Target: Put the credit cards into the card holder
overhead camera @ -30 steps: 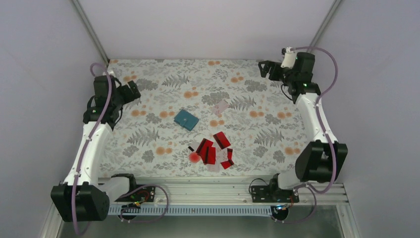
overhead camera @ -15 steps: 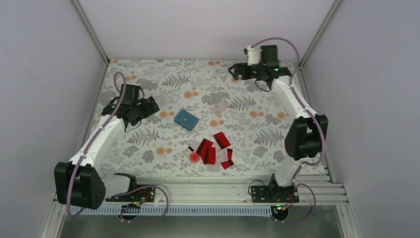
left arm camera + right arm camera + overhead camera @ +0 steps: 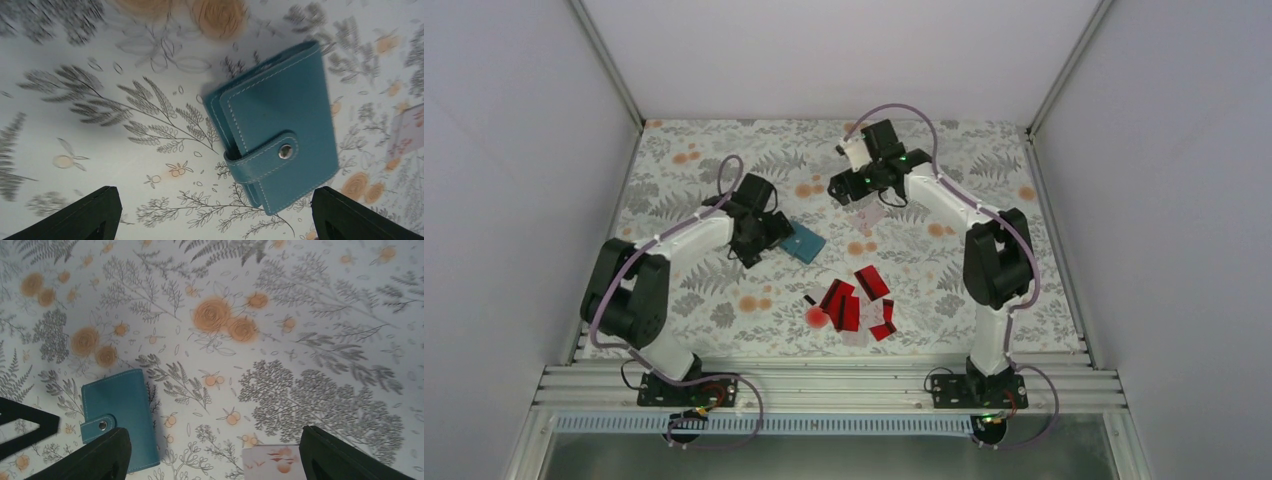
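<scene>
Jaws on both arms stand released and spread wide, with nothing between them. The card holder (image 3: 802, 243) lies flat near the middle of the table (image 3: 947, 270), its flap shut by a snap strap. The left arm's jaws hover just beside its left end. In the left wrist view the two black fingers (image 3: 90, 215) sit at the bottom corners, and the teal holder lies ahead between them, untouched.

A pale pink card (image 3: 870, 215) lies apart from the holder, to its right and farther back. The right arm's jaws hang over the table near it, their fingers (image 3: 95, 457) wide apart. The right wrist view shows that card's top edge at the bottom and the holder at lower left.

The red credit cards (image 3: 856, 300) lie in a loose, partly overlapping cluster nearer the arm bases, apart from the holder. A small round red blob (image 3: 816, 317) sits at the cluster's left edge, with a tiny black piece (image 3: 809, 299) just beside it.
</scene>
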Controlling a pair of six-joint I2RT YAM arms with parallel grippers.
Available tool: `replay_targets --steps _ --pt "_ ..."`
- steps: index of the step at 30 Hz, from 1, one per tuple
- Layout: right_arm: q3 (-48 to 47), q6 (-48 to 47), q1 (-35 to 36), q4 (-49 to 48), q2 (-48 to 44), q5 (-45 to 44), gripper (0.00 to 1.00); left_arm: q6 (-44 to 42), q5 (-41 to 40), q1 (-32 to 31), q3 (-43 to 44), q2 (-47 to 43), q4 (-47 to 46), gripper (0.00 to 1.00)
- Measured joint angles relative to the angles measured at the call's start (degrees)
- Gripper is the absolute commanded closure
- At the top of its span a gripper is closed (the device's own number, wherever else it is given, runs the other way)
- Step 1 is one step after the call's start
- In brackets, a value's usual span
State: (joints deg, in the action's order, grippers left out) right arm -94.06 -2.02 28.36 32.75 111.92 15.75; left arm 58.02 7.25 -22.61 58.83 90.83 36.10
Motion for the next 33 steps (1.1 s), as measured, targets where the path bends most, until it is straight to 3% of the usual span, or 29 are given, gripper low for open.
replay_targets --steps 7,10,13,21,33 --pt "0.94 0.90 2.89 -0.76 2.01 -1.73 0.29 6.69 4.55 -1.84 0.90 7.39 -2.71 0.06" --pt "0.94 1.53 3.91 -1.33 4.09 -2.73 0.44 8.26 5.18 -2.01 2.38 9.05 -3.78 0.11" --pt "0.94 2.43 5.03 -1.49 7.48 -3.13 0.51 9.14 5.22 -2.01 3.52 9.86 -4.52 0.17" --pt "0.31 3.34 5.77 -0.63 14.14 -2.84 0.64 9.33 4.35 -1.99 5.64 11.76 -5.16 0.33" --pt "3.56 2.95 8.63 -1.53 13.07 -1.16 0.73 2.69 1.92 -1.92 10.84 16.50 -4.68 0.34"
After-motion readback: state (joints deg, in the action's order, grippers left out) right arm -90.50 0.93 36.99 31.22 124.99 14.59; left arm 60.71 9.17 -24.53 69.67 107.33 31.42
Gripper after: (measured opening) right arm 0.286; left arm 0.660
